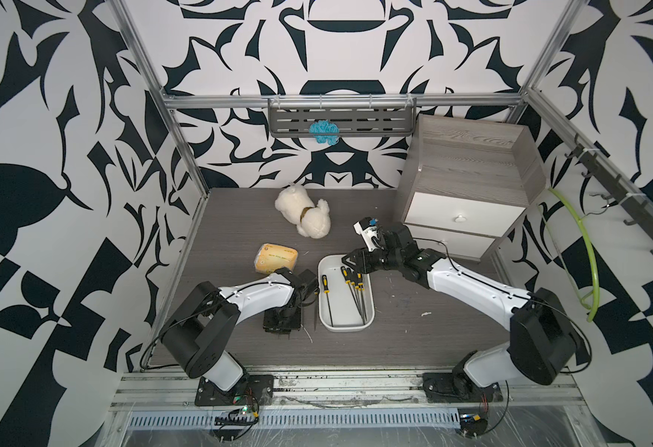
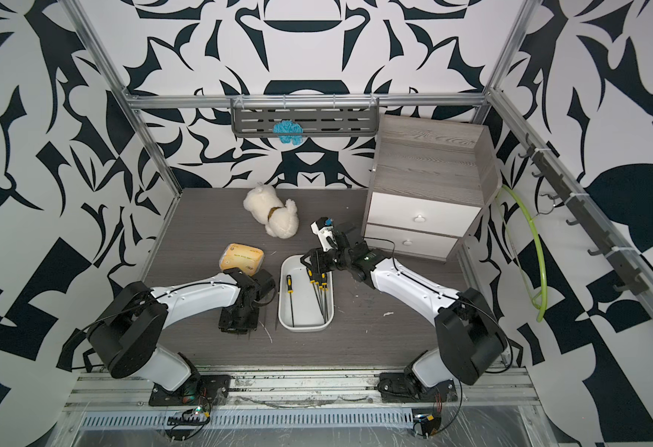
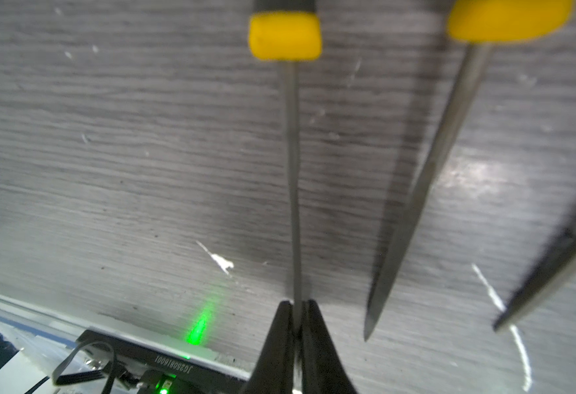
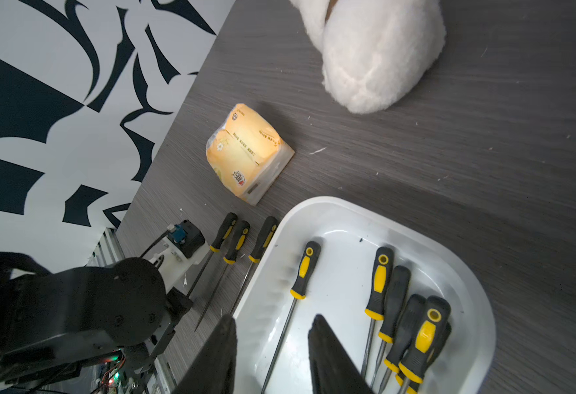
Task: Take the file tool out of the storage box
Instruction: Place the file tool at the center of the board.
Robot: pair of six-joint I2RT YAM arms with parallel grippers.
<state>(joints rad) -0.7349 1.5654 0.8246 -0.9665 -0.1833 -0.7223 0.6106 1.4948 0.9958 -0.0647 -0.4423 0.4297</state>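
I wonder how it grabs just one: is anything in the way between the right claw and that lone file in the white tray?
Nothing visible is. The right gripper hangs open above the tray, and the lone file lies by itself on the bare tray bottom. The other files are bunched at the opposite side, apart from it.

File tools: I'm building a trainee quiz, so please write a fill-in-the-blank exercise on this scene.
The files on the table beside the storage box number ___.
The left gripper is shut on a thin file whose handle end is ___.
The right gripper hangs ___ over the storage box.
Missing: three; yellow; open.
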